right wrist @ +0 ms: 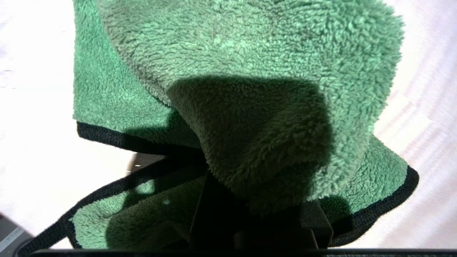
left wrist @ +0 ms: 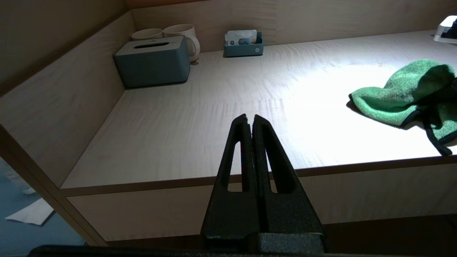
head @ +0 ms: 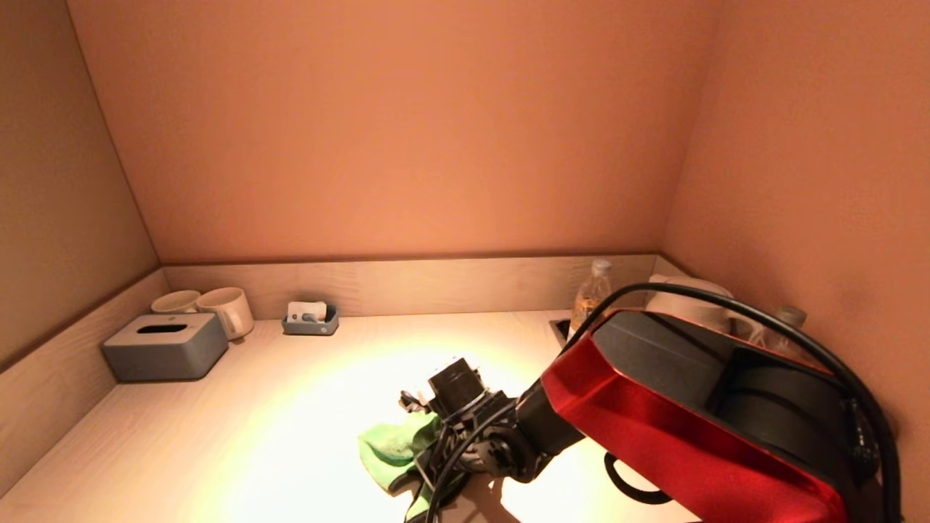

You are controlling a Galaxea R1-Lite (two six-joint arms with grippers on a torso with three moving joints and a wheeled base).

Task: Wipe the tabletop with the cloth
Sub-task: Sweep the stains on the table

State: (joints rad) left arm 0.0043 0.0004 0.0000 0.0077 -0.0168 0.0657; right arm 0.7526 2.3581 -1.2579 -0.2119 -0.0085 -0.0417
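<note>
The green cloth with black edging (head: 392,447) lies bunched on the pale wood tabletop (head: 290,407), near the front edge and under a bright spot of light. My right gripper (head: 430,444), on the red arm, is down on the cloth's right side and shut on the cloth. In the right wrist view the cloth (right wrist: 250,89) fills the frame and its fold hides the fingertips of the right gripper (right wrist: 257,192). The cloth also shows in the left wrist view (left wrist: 403,92). My left gripper (left wrist: 250,119) is shut and empty, parked above table height in front of the table's front edge.
A grey tissue box (head: 164,346), two mugs (head: 227,311) and a small tray of sachets (head: 311,318) stand at the back left. A bottle (head: 592,294), a white kettle (head: 690,299) and another bottle (head: 788,319) stand at the back right. Walls close in three sides.
</note>
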